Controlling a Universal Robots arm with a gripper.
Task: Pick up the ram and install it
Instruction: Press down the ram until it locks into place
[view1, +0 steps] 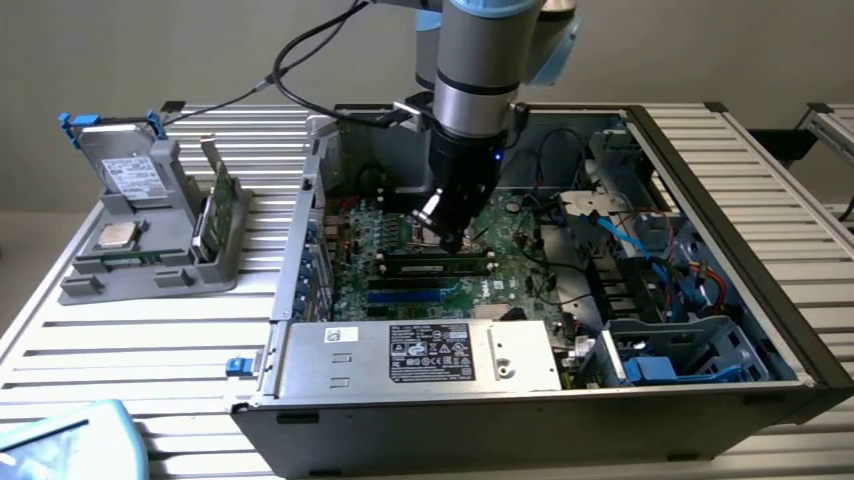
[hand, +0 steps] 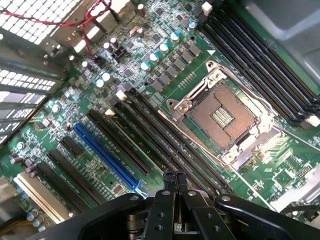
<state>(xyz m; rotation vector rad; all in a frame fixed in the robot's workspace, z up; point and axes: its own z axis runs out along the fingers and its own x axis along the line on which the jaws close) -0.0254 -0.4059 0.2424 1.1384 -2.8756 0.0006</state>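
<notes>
1. The ram (view1: 430, 266) is a long green stick with dark chips. In the exterior view it lies along the black memory slots (hand: 165, 145) of the motherboard (view1: 400, 240), just under the tip of the end effector (view1: 451, 238). I judge that it already sits in a slot, but I cannot tell if it is pushed fully down.
2. The end effector (hand: 174, 176) has its two fingers pressed together, and nothing is between them. In the wrist view the tips point down at the slot row beside the open processor socket (hand: 225, 117). Fingers held together like this make one narrow tip, which would suit pressing on the thin top edge of a stick; this is my judgement only.
3. The arm comes steeply from above into the open computer case (view1: 747, 200), probably because the case walls leave no way in from the side.
4. The case takes the middle of the slatted table (view1: 147, 350) and reaches toward its edge on the exterior view's right.
5. Near the table edge on the exterior view's left stands a grey holder (view1: 147, 275). It keeps a drive with a white label (view1: 131, 178), a small silver processor chip (view1: 118, 236) and another green board (view1: 220, 215) upright on its edge, so each part is easy to take from above.
</notes>
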